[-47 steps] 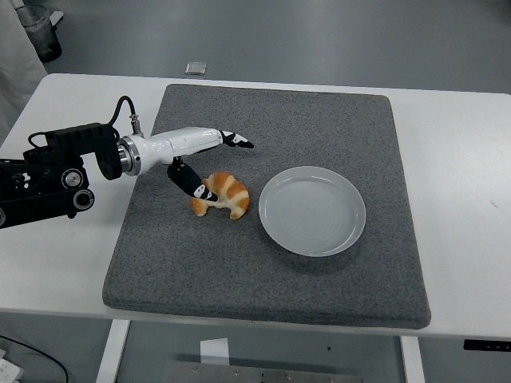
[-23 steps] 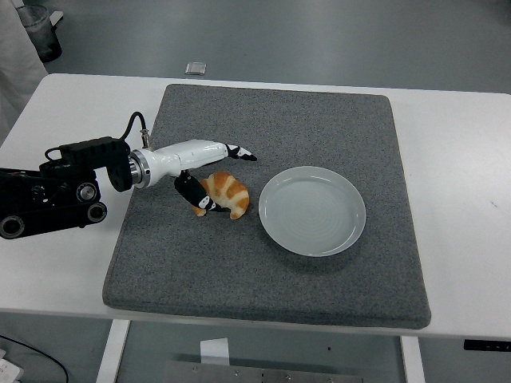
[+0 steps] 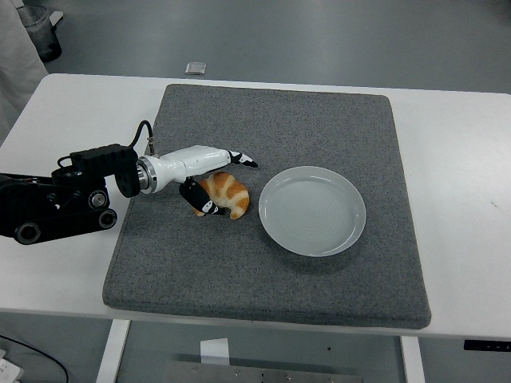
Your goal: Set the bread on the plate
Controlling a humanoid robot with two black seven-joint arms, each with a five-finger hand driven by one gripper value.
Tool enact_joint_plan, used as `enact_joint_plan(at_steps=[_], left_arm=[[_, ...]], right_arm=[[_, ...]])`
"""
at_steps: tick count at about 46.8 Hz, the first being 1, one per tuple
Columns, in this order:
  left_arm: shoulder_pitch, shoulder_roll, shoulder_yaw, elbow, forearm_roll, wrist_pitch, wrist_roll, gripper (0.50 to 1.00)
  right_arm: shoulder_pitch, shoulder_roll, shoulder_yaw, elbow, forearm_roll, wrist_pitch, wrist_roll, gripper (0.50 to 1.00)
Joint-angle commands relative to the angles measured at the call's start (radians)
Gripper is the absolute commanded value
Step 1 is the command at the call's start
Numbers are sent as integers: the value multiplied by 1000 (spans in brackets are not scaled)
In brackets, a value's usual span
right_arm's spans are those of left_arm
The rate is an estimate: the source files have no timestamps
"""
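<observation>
A golden croissant-shaped bread (image 3: 227, 195) lies on the grey mat (image 3: 271, 271), just left of an empty white plate (image 3: 312, 210). My left hand (image 3: 225, 183) reaches in from the left and straddles the bread. Its long fingers (image 3: 239, 158) stretch over the bread's far side, and the black thumb (image 3: 200, 203) lies against its near left end. The fingers are still spread, not closed on the bread. The bread rests on the mat. My right arm is out of view.
The mat covers most of the white table (image 3: 463, 159). My left forearm and its black base (image 3: 60, 199) lie over the table's left part. A small grey object (image 3: 196, 69) sits on the floor beyond the far edge.
My left arm has slid right and down toward the bread. The thumb has come in against the bread's near left end and the fingers have lowered over it. The bread has stayed in place.
</observation>
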Motion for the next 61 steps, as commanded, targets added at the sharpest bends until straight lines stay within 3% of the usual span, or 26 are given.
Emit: enact_joint_plan(at_steps=[1,30,42,52,61], left_arm=[[0,-1,0,4,1,0,0,958],[10,-7,1,20,33,0,-4,932],[16,-7,1,20,66,-5,-3,810],[16,-5,1,20,67,-14,-6,615],[16,-5,1,20,78,-15,-7,557]], right_arm=[[0,0,0,0,0,0,0,932],[0,0,0,0,0,0,0,932],[0,0,0,0,0,0,0,932],[0,0,0,0,0,0,0,932],[0,0,0,0,0,0,0,932]])
